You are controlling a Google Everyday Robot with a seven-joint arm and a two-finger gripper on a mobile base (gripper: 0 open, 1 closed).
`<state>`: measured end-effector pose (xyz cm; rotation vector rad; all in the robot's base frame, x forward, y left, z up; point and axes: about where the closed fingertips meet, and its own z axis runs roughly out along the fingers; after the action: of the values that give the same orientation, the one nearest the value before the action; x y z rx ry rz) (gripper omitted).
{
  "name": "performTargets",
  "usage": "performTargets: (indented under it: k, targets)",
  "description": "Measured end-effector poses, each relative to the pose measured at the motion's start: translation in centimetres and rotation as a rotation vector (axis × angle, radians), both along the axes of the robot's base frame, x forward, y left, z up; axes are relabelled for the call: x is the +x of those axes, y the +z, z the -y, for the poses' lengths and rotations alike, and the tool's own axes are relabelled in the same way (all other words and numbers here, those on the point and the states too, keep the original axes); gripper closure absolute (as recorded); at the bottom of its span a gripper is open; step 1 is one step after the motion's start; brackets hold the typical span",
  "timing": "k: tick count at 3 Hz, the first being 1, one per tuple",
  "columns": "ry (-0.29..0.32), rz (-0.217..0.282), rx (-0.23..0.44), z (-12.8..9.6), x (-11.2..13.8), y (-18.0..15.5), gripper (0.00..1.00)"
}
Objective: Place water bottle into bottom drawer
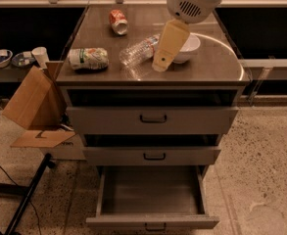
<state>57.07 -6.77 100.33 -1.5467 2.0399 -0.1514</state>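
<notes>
Since the water bottle, lying upper centre of frame, looks light and crushable, I would clamp its midsection gently. The gripper sits at its right end; I cannot tell its closure state.

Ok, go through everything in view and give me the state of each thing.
water bottle, lying on its side on the cabinet top
bottom drawer, pulled open, empty
middle drawer, pushed in
top drawer, pulled partly open
red-and-white can, on its side
white-and-green container, on its side
white bowl, upright
gripper, over the cabinet top beside the water bottle
</notes>
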Motion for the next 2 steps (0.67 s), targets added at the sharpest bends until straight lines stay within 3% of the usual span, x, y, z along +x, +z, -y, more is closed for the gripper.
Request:
performTargets:
  k: [1, 2]
  targets:
    - [0.064, -0.017, 0.030, -1.3, 3.2, -1.0, 0.00]
    - [0.082, -0.035, 0.040, -3.1, 5.5, -2.1, 0.00]
